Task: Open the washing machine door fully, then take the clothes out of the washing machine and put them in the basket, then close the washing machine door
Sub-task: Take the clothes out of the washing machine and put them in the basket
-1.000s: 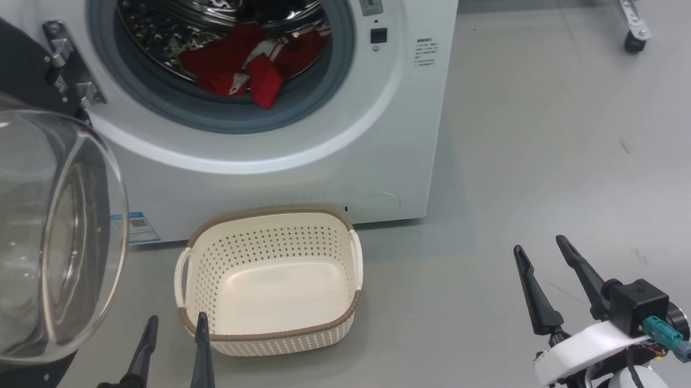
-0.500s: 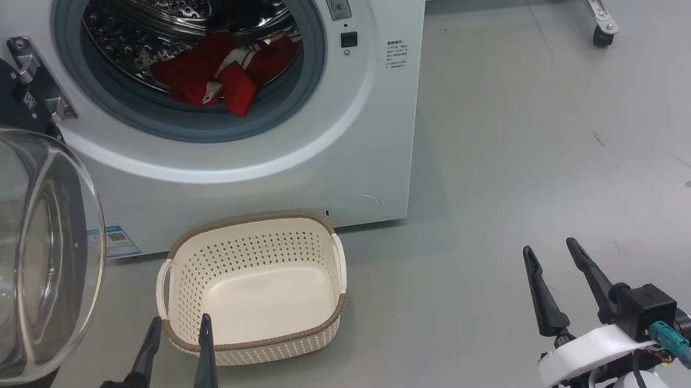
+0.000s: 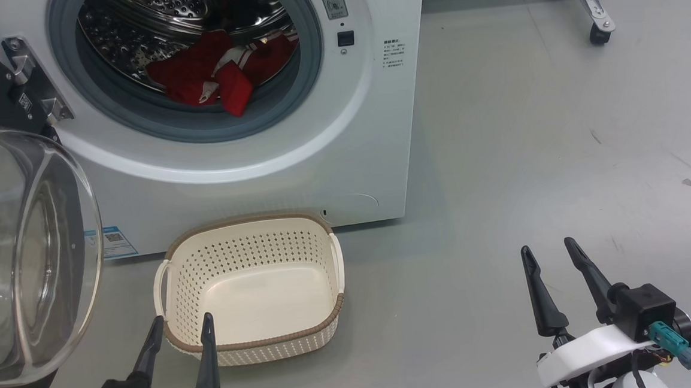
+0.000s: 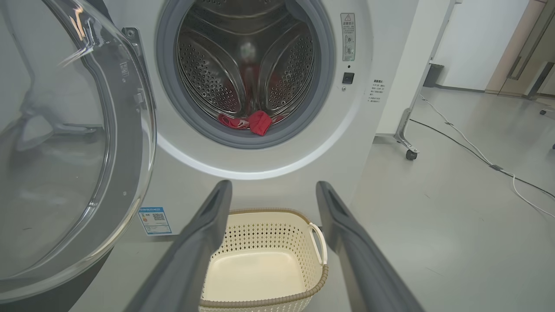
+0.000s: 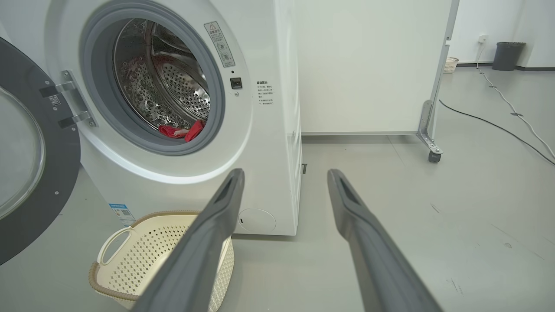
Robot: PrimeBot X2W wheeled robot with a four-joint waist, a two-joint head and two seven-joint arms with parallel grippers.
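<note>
Clothes (image 3: 218, 76): a red heap with white trim at the front lip of the drum (image 3: 131, 27), one fold hanging toward the grey seal (image 3: 292, 101); we judge it within easy reach
Washing machine door (image 3: 19, 256): swung wide on its hinge (image 3: 33, 87) at our left, leaving the mouth unobstructed; we judge the opening step done
Basket (image 3: 271, 348): empty, on the floor (image 3: 500, 178) just before the bottom front edge of the washing machine (image 3: 343, 158), below the mouth, so a garment travels little
Left gripper (image 3: 183, 318): fingers spread wide, holding nothing, low at the basket's near left corner
Right gripper (image 3: 546, 245): fingers spread wide too, empty, over bare floor well right of the basket
Step in hand: we judge a reach into the drum comes next
</note>
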